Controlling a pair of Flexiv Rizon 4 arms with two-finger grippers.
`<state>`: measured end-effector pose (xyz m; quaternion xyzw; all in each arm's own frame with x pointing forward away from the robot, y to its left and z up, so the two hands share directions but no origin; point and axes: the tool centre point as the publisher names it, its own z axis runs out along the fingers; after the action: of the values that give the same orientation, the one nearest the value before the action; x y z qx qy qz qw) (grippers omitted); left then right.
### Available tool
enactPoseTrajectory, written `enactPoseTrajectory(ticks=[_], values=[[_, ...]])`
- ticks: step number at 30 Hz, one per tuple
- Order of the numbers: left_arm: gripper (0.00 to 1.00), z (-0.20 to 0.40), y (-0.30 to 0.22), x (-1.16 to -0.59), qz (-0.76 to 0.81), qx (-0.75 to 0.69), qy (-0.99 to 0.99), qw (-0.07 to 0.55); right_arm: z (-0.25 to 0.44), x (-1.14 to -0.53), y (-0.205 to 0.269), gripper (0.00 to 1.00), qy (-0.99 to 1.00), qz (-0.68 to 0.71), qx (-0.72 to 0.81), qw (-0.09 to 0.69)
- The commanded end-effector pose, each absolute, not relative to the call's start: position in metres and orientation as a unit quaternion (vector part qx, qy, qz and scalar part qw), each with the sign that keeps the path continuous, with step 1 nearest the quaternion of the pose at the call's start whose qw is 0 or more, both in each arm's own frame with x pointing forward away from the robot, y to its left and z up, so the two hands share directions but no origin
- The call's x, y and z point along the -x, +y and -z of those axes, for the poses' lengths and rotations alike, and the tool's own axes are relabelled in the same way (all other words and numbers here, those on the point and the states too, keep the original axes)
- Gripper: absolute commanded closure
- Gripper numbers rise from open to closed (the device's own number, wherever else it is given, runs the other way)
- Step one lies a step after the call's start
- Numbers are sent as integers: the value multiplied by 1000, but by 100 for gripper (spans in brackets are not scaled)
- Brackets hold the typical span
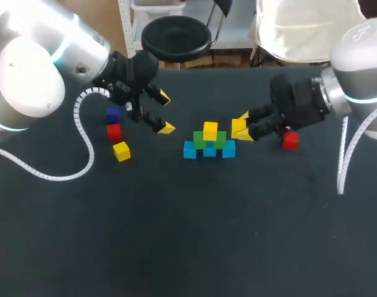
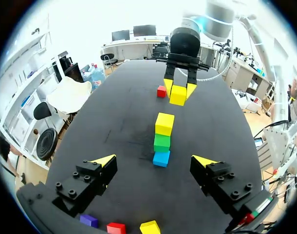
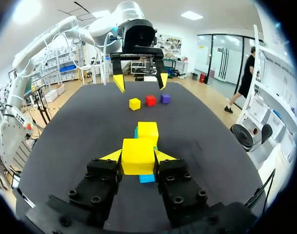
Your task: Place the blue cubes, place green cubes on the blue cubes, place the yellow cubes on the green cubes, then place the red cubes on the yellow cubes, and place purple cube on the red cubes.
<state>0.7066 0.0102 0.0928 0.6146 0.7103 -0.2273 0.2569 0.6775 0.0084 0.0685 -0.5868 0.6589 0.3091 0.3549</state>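
Observation:
Mid-table stands a pyramid: three blue cubes [image 1: 189, 150] in a row, two green cubes [image 1: 201, 141] on them, one yellow cube [image 1: 210, 130] on top. My right gripper [image 1: 240, 128] hovers just right of the pyramid, shut on a second yellow cube [image 3: 138, 156] [image 2: 178, 95]. A red cube [image 1: 290, 141] lies under the right arm. Left of the pyramid, my left gripper [image 1: 164, 112] is open and holds nothing. Beside it lie a purple cube [image 1: 112, 114], a red cube [image 1: 114, 132] and a yellow cube [image 1: 121, 151] in a line.
The black table [image 1: 188, 235] is bare across its front half. A white coiled cable [image 1: 83, 139] hangs from the left arm over the table's left side, close to the three loose cubes.

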Motion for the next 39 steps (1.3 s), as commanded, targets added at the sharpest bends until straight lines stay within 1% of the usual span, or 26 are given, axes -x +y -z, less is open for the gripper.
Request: enactPoseTrajectory(ticks=[1, 10, 24, 39], values=[[0, -92, 12, -706, 229, -615, 709, 260, -67, -677, 13, 100, 664, -306, 590, 344], [0, -92, 12, -706, 229, -615, 709, 260, -54, -685, 16, 100, 657, -318, 596, 334], [0, -92, 12, -706, 229, -615, 709, 260, -54, -686, 29, 100, 657, -318, 598, 330], [0, -92, 12, -706, 229, -615, 709, 260, -50, -690, 32, 100, 658, -322, 595, 330]])
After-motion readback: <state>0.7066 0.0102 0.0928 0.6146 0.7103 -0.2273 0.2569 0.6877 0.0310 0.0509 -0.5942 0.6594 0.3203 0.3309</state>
